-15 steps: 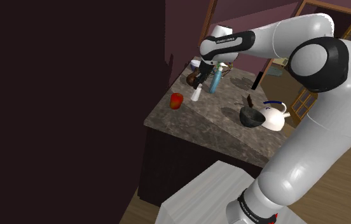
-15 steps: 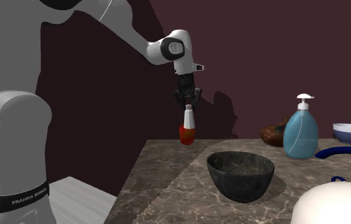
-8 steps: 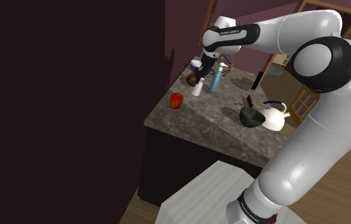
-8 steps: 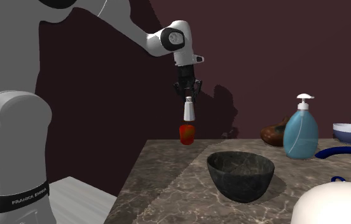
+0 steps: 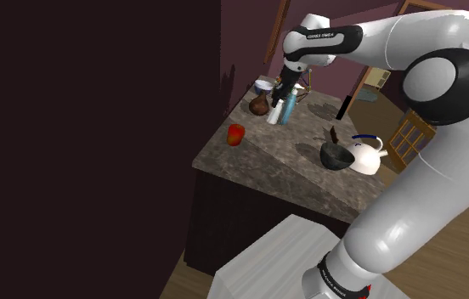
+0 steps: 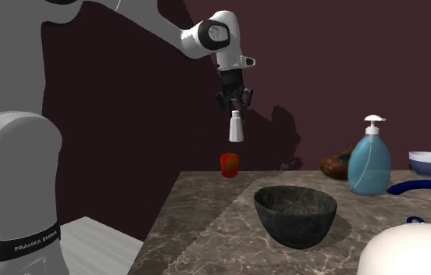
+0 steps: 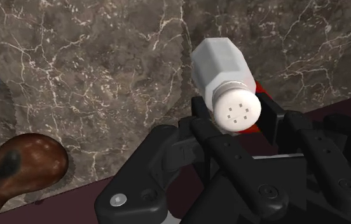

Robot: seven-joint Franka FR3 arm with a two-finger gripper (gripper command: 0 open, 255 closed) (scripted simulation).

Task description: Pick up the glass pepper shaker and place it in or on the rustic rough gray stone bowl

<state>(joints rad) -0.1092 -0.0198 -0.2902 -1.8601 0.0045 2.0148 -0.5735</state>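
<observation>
1. Two black fingers of the gripper [image 6: 236, 109] clamp the shaker [image 6: 236, 129] by its capped top, so it hangs upright, body down, well above the counter [image 6: 206, 226].
2. We judge this height is meant to clear the rim of the bowl [image 6: 295, 216], which sits at 5 o'clock from the shaker in the second exterior view, well apart.
3. A red apple [image 6: 229, 165] stands at about 6 o'clock below the shaker. In the wrist view the shaker [image 7: 222, 70] covers most of it.
4. The shaker is drawn plain white, so we cannot confirm glass.
5. A brown jug [image 7: 21, 168] is cut off at the wrist view's edge. In the shoulder view the bowl [image 5: 336, 155] is too dark inside to read.
</observation>
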